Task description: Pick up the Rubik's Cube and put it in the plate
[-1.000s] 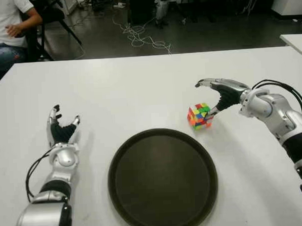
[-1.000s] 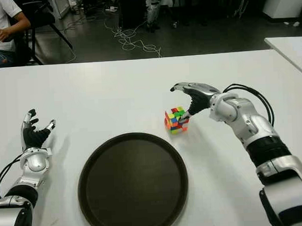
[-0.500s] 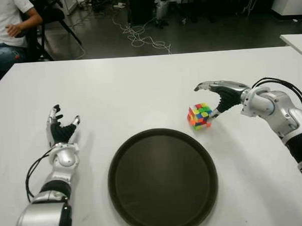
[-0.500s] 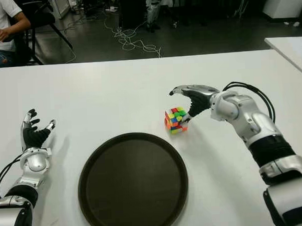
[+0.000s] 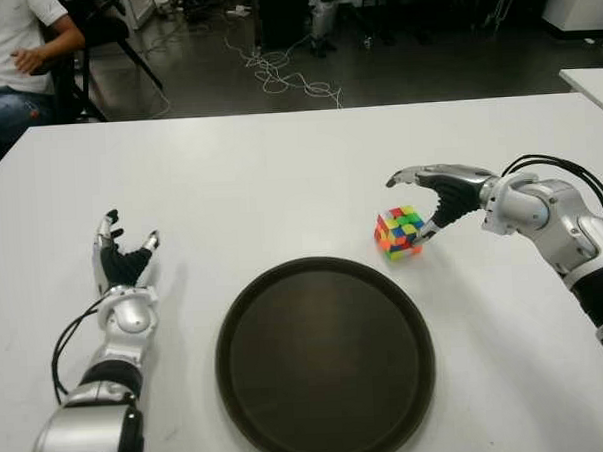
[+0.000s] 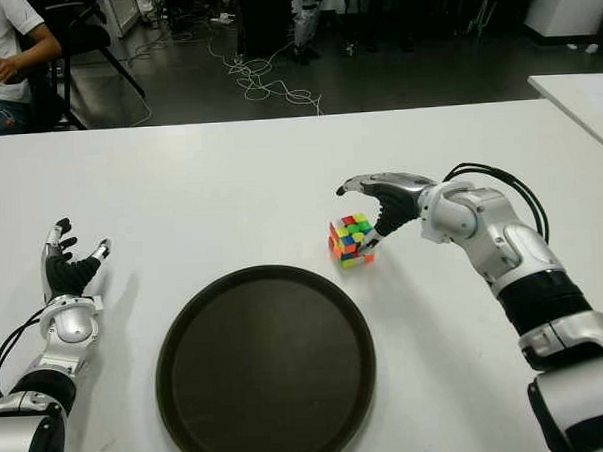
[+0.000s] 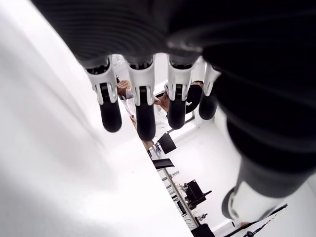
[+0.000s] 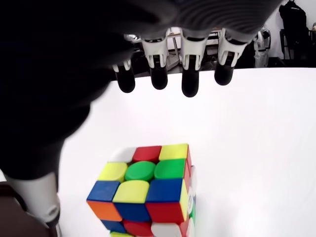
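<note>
Rubik's Cube (image 5: 400, 232) sits on the desk (image 5: 279, 177) just beyond the plate (image 5: 324, 360); right hand (image 5: 435, 195) arches over it, fingers wide, not yet gripping. Next: close around it. Left hand (image 5: 123, 262), open, idles left of the plate.

Flat white rectangular table (image 5: 279, 167). Resting directly on it: a round, dark brown, shallow plastic plate (image 5: 324, 357) near the front edge, and a multicoloured Rubik's Cube (image 5: 400, 232) just beyond the plate's far right rim, apart from it.

light: bright, even overhead — table (image 5: 279, 167) glares white | shadows: soft | wrist views: near parts blurred
</note>
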`<state>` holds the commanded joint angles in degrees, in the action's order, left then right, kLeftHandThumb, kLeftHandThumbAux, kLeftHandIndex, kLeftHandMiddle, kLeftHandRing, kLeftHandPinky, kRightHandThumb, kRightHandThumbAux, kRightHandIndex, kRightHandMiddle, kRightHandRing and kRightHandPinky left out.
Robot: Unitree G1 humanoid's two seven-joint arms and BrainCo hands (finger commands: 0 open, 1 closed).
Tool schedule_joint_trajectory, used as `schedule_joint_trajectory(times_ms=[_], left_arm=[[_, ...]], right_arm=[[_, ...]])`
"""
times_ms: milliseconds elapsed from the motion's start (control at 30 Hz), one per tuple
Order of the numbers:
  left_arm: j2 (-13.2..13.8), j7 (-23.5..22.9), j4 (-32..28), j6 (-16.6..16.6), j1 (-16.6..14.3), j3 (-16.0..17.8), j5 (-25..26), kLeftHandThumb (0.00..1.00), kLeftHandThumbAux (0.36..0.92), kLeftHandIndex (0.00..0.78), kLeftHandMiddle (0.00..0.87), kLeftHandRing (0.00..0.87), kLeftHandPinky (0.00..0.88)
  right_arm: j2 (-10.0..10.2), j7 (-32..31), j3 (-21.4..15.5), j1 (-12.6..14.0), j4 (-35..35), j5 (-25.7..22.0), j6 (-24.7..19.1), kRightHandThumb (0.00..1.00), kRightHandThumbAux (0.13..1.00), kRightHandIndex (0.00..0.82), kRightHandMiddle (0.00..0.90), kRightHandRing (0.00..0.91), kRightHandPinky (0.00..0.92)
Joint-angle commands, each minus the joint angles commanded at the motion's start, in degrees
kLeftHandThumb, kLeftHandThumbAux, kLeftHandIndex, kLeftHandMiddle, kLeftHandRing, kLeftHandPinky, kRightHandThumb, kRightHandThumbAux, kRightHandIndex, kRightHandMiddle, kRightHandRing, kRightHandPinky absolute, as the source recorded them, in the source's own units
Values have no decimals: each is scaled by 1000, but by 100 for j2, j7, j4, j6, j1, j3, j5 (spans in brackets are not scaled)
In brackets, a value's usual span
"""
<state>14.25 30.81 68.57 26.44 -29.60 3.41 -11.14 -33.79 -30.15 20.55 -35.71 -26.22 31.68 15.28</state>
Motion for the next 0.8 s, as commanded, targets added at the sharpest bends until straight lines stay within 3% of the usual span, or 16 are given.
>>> schedule_joint_trajectory(times_ms=[400,800], left_arm=[[8,69,-1,-3,-1,-59,-85,0,737,103,157,175,215],[-7,28,-36,38,14,-41,-52,0,730,104,144,153,165]], right_arm=[[145,140,124,19,25,146,-19,0,683,43,96,94,48],[258,215,178,44,23,74,14,0,723,70,117,112,65]])
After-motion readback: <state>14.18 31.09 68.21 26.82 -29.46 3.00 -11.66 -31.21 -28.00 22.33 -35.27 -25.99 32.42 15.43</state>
